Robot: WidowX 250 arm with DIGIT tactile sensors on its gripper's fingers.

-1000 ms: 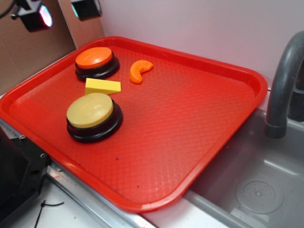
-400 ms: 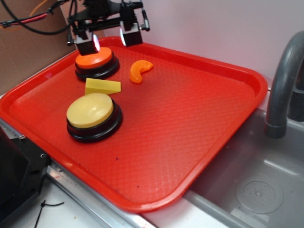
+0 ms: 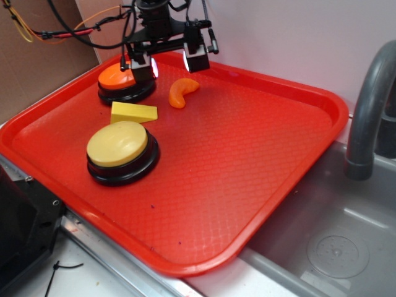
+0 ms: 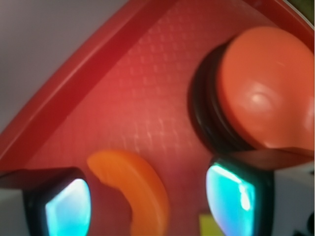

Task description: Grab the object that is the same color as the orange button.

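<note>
The object, a small glossy orange crescent [image 3: 182, 92], lies on the red tray [image 3: 247, 154] to the right of the orange button [image 3: 114, 76]. My gripper [image 3: 168, 62] hangs open just above and behind the crescent, its right finger over the button's right side. In the wrist view the crescent [image 4: 135, 184] lies below and between the two fingers of the gripper [image 4: 147, 206], nearer the left one and untouched. The orange button [image 4: 261, 96] sits at the upper right, above the right finger.
A yellow cheese wedge [image 3: 133, 112] and a larger yellow button [image 3: 120, 150] on a black base sit on the tray in front of the orange button. A grey sink [image 3: 334, 241] with a curved faucet [image 3: 366, 111] lies to the right. Brown cardboard [image 3: 37, 55] stands behind at left.
The gripper has come in from the upper left and moved right and down, from over the orange button to just above the crescent. Nothing on the tray has moved.
</note>
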